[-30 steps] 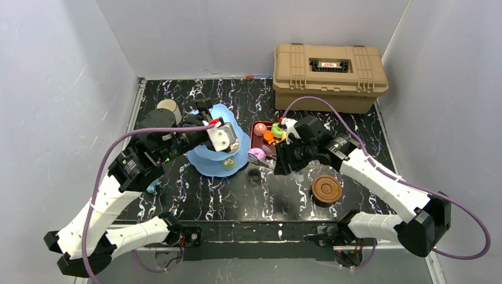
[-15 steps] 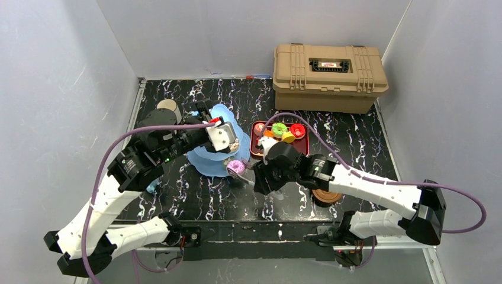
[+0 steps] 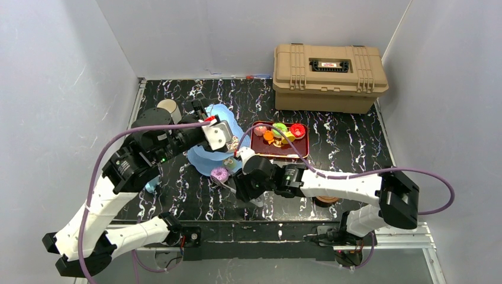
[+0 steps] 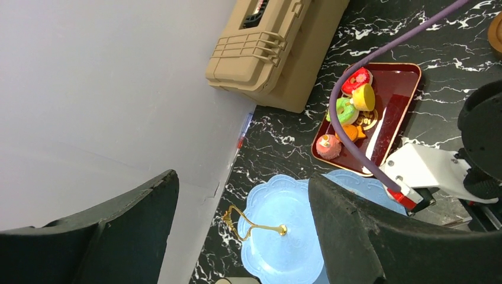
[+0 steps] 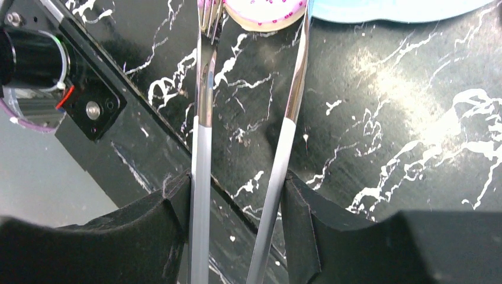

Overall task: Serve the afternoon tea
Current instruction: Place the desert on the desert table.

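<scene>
Squeezing tongs, right claw holds donut at tips.

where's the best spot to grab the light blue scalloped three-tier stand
Probably the thin gold loop handle at the top centre of the light blue scalloped three-tier stand, coming from above: it looks slim enough to pinch, while the plates are wide and flat.

Black, white-veined bench enclosed by pale grey walls; a closed tan plastic case stands at its far right corner. A dark red rectangular tray lies near the bench's middle, apart from the case. The metal tongs, one arm fork-tipped, extend over the bench toward the blue stand.
</scene>
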{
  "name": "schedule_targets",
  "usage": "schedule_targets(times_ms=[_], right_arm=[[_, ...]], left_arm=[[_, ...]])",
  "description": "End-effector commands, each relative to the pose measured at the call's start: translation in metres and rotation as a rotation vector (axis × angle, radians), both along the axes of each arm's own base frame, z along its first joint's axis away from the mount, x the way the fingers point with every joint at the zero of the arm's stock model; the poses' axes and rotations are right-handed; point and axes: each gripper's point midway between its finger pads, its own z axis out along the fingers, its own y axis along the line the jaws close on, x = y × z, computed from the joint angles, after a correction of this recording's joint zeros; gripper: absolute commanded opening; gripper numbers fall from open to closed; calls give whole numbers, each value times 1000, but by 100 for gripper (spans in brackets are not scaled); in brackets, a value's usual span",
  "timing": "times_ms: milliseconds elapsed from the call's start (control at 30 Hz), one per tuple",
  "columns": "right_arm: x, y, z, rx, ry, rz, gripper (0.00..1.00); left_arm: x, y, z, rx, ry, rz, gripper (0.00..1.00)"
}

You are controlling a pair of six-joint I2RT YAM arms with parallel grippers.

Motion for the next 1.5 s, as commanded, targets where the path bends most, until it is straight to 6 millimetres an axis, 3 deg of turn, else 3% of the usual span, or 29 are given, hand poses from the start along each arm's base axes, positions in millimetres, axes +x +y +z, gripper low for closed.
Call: schedule_targets(times_ms=[0,567,967,1467], right_arm=[[21,37,37,168,-89,-48,11],[39,79,4,185,-113,-70,11],[49,73,-9,161,-143,-129,14],[30,67,-12,132,-74,-71,49]], left_arm=[[-6,7,14,-28,-14,6,78],[-8,9,9,-15,-20,0,78],[-10,10,6,-13,-22,-3,78],[-9,10,8,-18,-33,-4,81]])
